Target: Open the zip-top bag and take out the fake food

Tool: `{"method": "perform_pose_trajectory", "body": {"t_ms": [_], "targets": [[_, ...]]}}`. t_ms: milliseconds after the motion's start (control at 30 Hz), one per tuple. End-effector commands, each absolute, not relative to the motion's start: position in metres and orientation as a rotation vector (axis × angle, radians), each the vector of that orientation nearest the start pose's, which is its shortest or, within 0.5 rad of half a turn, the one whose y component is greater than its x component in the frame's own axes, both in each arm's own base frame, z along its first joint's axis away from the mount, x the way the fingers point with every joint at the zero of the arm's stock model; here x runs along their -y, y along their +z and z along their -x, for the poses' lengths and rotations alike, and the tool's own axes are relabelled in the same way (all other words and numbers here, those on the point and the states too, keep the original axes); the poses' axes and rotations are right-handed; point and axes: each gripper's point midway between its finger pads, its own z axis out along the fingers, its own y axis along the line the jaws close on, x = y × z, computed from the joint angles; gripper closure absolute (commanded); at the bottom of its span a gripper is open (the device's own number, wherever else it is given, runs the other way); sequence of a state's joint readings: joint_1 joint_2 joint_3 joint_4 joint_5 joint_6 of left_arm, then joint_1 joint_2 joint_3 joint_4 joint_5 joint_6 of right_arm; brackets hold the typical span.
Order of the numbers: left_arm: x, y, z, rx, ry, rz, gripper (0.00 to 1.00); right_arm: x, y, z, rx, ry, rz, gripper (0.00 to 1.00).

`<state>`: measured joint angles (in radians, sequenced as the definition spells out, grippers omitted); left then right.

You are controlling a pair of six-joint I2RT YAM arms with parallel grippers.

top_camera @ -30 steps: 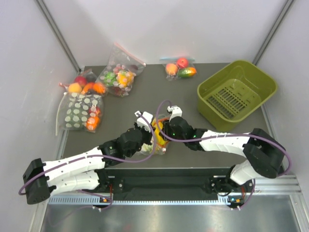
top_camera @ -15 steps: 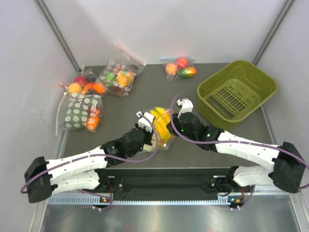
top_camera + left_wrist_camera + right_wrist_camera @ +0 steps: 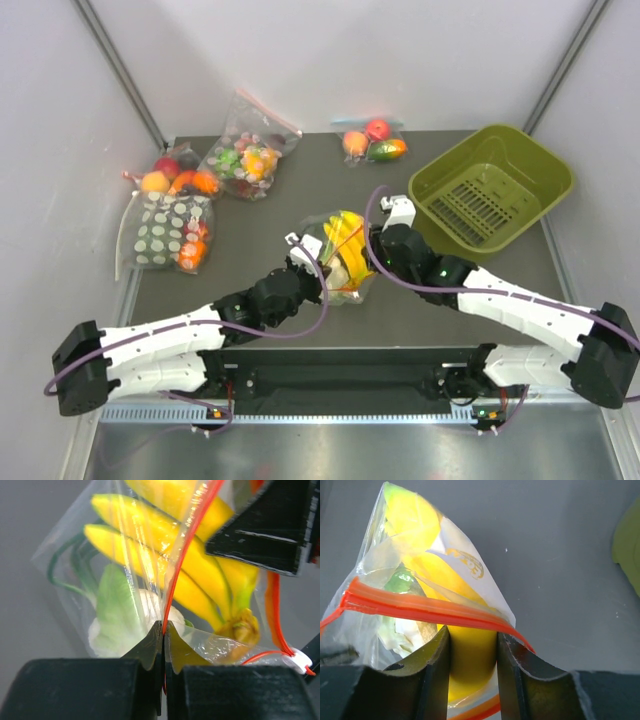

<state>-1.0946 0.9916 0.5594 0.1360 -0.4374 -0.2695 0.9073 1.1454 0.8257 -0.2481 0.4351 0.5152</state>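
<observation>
The zip-top bag point(image 3: 338, 268), clear with a red-orange zip strip point(image 3: 420, 609), hangs between both grippers above the middle of the dark table. My left gripper point(image 3: 163, 626) is shut on one side of the zip strip point(image 3: 185, 555), and in the top view my left gripper point(image 3: 320, 272) sits at the bag's left. My right gripper point(image 3: 472, 652) reaches through the bag's mouth and is shut on the yellow bananas point(image 3: 470, 655); from above my right gripper point(image 3: 366, 256) is at the bag's right. The bananas point(image 3: 165, 555) and the pale green lettuce head point(image 3: 115, 605) still lie within the plastic.
A green basket point(image 3: 490, 190) stands at the right rear. A small bag of fruit point(image 3: 373, 142) lies at the back centre. A bag of multicolour pieces point(image 3: 245, 155), a clear bag of fruit point(image 3: 170, 178) and a white-dotted bag point(image 3: 165, 235) lie at the back left.
The right gripper has moved up and to the right, away from the near edge, taking the bananas and the bag's mouth along. The left gripper followed a little, still pinching the strip.
</observation>
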Motion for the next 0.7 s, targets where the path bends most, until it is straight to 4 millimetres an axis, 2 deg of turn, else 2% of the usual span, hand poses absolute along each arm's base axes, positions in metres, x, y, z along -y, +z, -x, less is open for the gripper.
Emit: {"method": "perform_pose_trajectory", "body": {"t_ms": [0, 133, 333, 533, 667], "targets": [[0.291, 0.178, -0.202, -1.81, -0.62, -0.497, 0.96, -0.24, 0.222, -0.29, -1.967, 0.402, 0.036, 1.0], [0.302, 0.171, -0.194, -1.819, -0.628, -0.528, 0.89, -0.242, 0.224, -0.298, -1.969, 0.386, 0.03, 1.0], [0.307, 0.169, -0.19, -1.822, -0.628, -0.533, 0.8, -0.239, 0.222, -0.305, -1.975, 0.373, 0.015, 1.0], [0.306, 0.151, -0.186, -1.856, -0.596, -0.548, 0.8, -0.233, 0.232, -0.312, -1.965, 0.387, 0.004, 1.0], [0.308, 0.144, -0.178, -1.863, -0.613, -0.549, 0.85, -0.225, 0.235, -0.316, -1.965, 0.373, -0.008, 1.0]]}}
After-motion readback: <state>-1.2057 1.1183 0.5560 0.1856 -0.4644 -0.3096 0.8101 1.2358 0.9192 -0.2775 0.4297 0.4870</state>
